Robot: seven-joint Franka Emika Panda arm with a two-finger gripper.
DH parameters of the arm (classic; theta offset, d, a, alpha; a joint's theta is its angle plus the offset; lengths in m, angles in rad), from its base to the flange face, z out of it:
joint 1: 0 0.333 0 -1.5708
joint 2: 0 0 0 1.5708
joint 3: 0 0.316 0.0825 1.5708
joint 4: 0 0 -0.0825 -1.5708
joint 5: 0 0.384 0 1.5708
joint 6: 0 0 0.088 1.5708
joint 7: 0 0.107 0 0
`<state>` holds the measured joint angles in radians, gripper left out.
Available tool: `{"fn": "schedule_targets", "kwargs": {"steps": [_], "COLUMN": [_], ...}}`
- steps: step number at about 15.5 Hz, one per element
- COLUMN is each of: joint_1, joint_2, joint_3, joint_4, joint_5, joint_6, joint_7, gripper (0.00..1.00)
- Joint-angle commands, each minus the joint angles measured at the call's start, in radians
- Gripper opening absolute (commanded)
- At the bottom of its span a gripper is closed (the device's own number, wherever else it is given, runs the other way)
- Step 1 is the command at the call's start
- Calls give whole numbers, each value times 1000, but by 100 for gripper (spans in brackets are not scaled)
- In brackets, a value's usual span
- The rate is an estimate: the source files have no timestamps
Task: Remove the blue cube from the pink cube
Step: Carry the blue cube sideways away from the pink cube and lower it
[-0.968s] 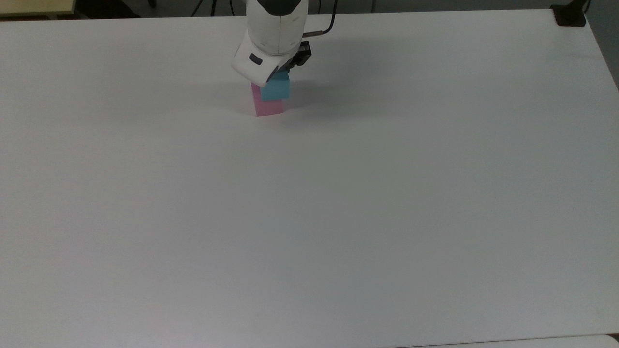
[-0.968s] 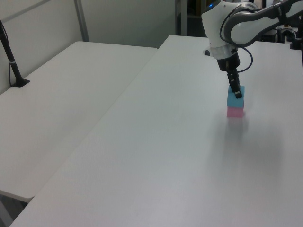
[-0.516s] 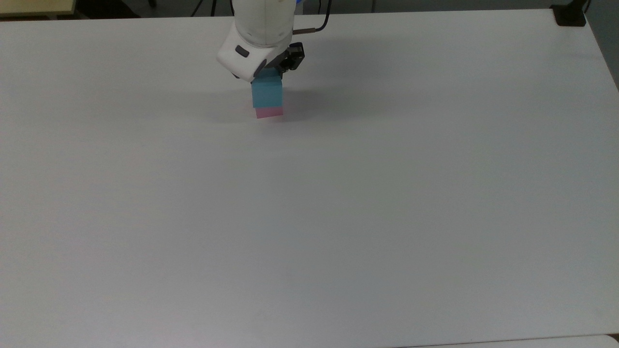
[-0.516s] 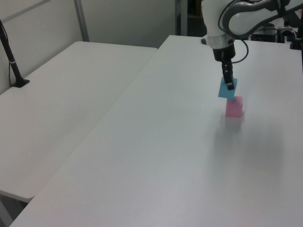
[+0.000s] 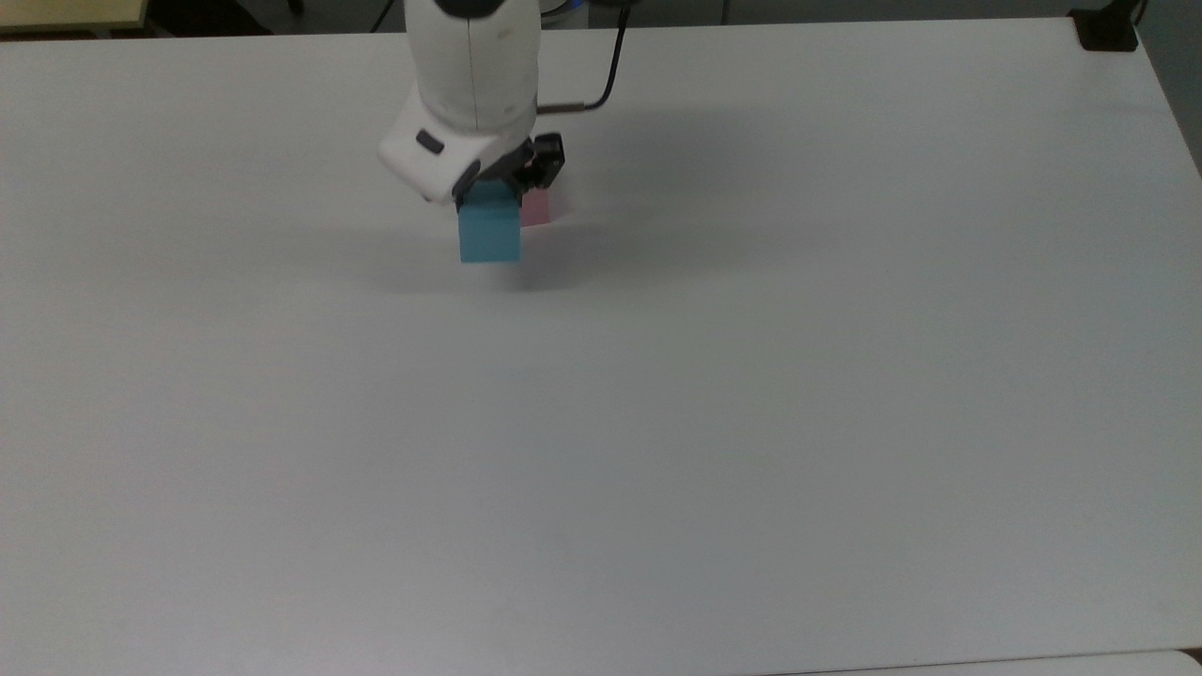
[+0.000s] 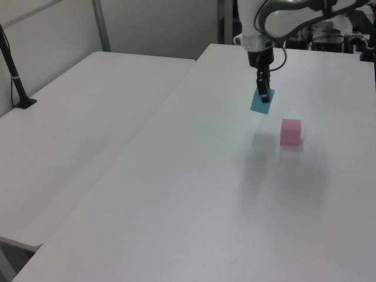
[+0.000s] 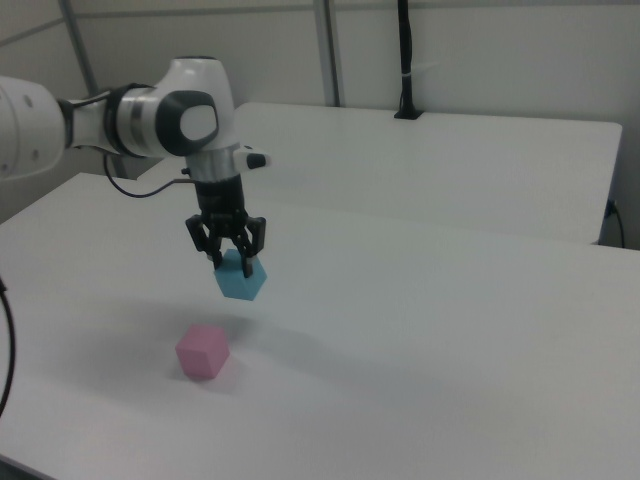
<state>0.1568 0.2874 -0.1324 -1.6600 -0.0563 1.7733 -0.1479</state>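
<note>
1. The gripper [image 7: 228, 258] has its fingers clamped on the blue cube [image 7: 241, 280], and the cube hangs in the air, clear of the white table [image 7: 430, 340].
2. The pink cube [image 7: 203, 351] sits alone on the table, nothing on top; in the left view the blue cube [image 6: 262, 102] is up and toward the left view's left of the pink cube [image 6: 291, 131], well apart.
3. My read: the lift-off is done. What's left is setting the blue cube down on bare table and letting go.
4. Writing or brand marks? None readable on cubes, arm or table.
</note>
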Motion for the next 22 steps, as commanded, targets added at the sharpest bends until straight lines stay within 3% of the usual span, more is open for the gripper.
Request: {"fn": "schedule_targets", "kwargs": {"steps": [1,6,8,16,22], "joint_1": [-31,-74,-117,-213,-237], "joint_2": [157,199,236,286,335], "joint_3": [-3,5,4,2,-3], "joint_4": [161,189,247,247,250], "joint_5": [-4,-11,-14,-30,-54], "joint_6": [26,41,66,210,310], "joint_7": [-15,-22,-42,-93,-87], "gripper": [41,41,41,41,44]}}
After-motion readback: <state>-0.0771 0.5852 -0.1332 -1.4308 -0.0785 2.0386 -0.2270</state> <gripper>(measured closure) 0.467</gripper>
